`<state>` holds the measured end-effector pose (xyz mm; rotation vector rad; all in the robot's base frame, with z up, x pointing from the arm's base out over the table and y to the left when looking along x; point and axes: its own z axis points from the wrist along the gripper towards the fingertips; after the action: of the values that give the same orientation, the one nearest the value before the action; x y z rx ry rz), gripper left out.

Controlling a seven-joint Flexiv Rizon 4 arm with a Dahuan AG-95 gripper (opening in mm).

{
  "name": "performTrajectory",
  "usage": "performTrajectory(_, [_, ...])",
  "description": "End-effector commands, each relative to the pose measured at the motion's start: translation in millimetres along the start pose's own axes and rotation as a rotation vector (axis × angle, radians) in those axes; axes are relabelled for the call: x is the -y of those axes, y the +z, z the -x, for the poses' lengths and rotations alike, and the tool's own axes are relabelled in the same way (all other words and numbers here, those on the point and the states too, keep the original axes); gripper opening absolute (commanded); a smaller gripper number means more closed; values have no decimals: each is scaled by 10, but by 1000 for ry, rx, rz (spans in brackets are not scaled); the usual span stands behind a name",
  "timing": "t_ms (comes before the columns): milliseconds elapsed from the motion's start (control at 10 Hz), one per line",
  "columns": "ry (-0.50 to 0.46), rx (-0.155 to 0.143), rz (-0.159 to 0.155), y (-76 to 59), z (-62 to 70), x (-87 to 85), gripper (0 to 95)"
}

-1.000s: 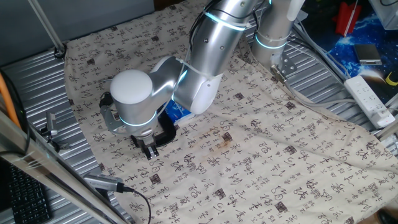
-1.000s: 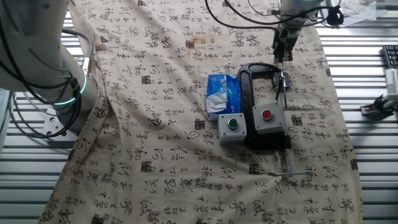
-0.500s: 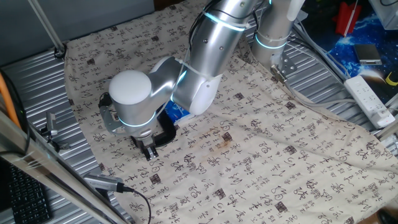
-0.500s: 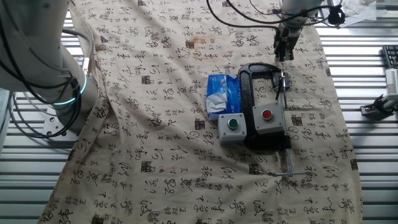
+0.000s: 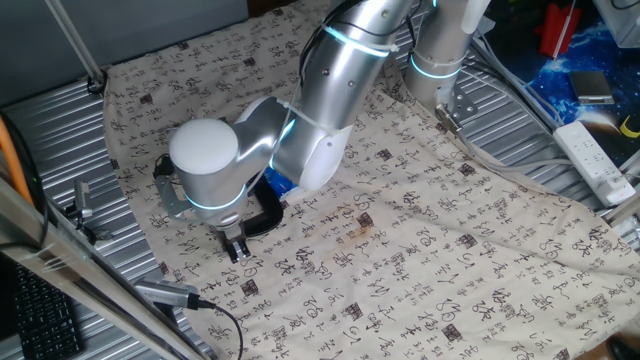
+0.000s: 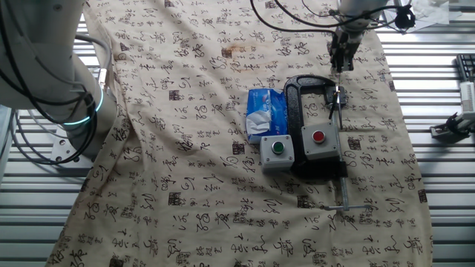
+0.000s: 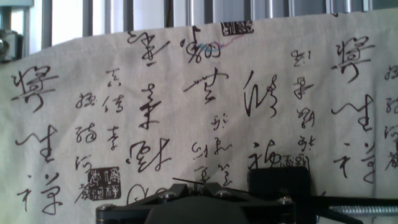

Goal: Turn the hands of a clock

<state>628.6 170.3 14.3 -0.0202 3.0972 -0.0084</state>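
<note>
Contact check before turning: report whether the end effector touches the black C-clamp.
Cannot tell: the other fixed view puts the end effector beside the black C-clamp's top, contact or gap unclear.

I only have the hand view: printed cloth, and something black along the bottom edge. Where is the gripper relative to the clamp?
Observer: In the other fixed view the gripper hangs just beyond the tip of the top arm of the black C-clamp, not over its middle.
Operator: What lies around the clamp?
Observer: A grey box with a red button sits between the clamp's frame and its screw; a green-button box and a blue tissue box lie beside the frame.
Operator: Are the jaws open?
Observer: The fingers look close together from both fixed cameras, and the jaws are shut.
</note>
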Motion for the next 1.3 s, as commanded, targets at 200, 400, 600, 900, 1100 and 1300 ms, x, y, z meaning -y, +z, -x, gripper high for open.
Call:
performTrajectory(200, [1, -1, 1, 6, 43, -23, 0])
performTrajectory(400, [0, -1, 1, 20, 86, -34, 0])
performTrajectory(600, [-5, -1, 0, 28, 111, -27, 0])
performTrajectory(900, [-21, -5, 5, -28, 189, 59, 0])
performTrajectory(1100, [-28, -5, 7, -48, 223, 110, 0])
performTrajectory(1300, [-29, -3, 9, -38, 237, 121, 0])
